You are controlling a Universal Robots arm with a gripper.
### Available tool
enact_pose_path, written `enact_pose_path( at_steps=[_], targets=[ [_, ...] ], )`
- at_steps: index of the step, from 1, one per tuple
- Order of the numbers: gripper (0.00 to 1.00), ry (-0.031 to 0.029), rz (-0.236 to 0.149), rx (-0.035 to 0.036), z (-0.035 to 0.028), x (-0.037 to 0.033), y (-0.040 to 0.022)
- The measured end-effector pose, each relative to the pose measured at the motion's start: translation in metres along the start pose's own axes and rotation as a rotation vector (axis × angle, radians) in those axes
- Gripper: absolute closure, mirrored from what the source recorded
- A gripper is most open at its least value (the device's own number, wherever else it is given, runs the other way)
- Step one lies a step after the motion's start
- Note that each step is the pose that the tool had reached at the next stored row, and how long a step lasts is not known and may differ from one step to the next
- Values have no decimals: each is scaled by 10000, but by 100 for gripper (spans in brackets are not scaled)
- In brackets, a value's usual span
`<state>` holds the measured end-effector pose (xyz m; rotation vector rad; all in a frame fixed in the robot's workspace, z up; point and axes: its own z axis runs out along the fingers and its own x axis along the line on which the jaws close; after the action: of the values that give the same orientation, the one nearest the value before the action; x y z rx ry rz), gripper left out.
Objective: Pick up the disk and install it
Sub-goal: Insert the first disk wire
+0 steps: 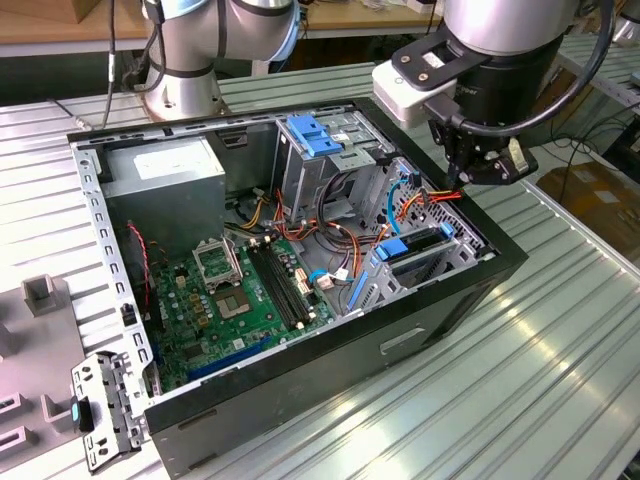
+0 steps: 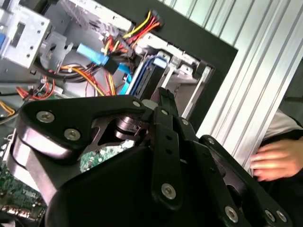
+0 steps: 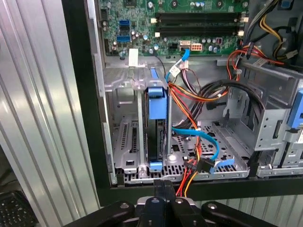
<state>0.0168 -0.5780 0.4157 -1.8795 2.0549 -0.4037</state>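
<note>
Biggest thing here is the open computer case (image 1: 330,385) lying on its side on the ribbed metal table (image 1: 560,380), with the green motherboard (image 1: 240,300) in the middle and the grey power supply (image 1: 165,180) at the far left of the exterior view.

The disk (image 3: 156,132) stands on edge inside the drive cage (image 3: 123,142) at the exterior view's right end of the case. Its light blue carrier rail shows along the exposed edge. It looks pretty much seated in its slot, though I can't tell if it's fully clicked home.

Handling-wise, I'd guess it's a dense, rigid metal slab, fairly heavy for its size. The metal faces are probably slick and it won't like knocks. The plastic rails look like the sensible place to grab or push, since they probably flex a bit and keep the claw off the label side.

What's in the way is the bundle of orange, red and yellow power cables (image 3: 184,101) running just beside the disk. A light blue data cable (image 3: 203,137) loops near it too.

The gripper (image 1: 460,178) hangs just above that bay with its jaws pinched together on nothing. A person's hand (image 2: 277,161) rests out on the table beyond the case wall.
</note>
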Motion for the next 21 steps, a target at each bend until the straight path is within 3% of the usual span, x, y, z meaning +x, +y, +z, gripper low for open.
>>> enact_pose_path(
  at_steps=[6,8,11,12,16,18,19,21],
  targets=[
    [89,32,-11,-79,184,-60,-366],
    [89,35,-51,-86,235,-76,-445],
    [89,-196,-563,-112,250,-76,-447],
    [89,-359,-920,-130,265,-75,-441],
    [89,-700,-1675,-167,304,-74,-423],
    [89,-1041,-2464,-207,356,-72,-406],
    [89,-1051,-2533,-210,381,-75,-419],
    [89,-1013,-2559,-214,439,-95,-485]
  ],
)
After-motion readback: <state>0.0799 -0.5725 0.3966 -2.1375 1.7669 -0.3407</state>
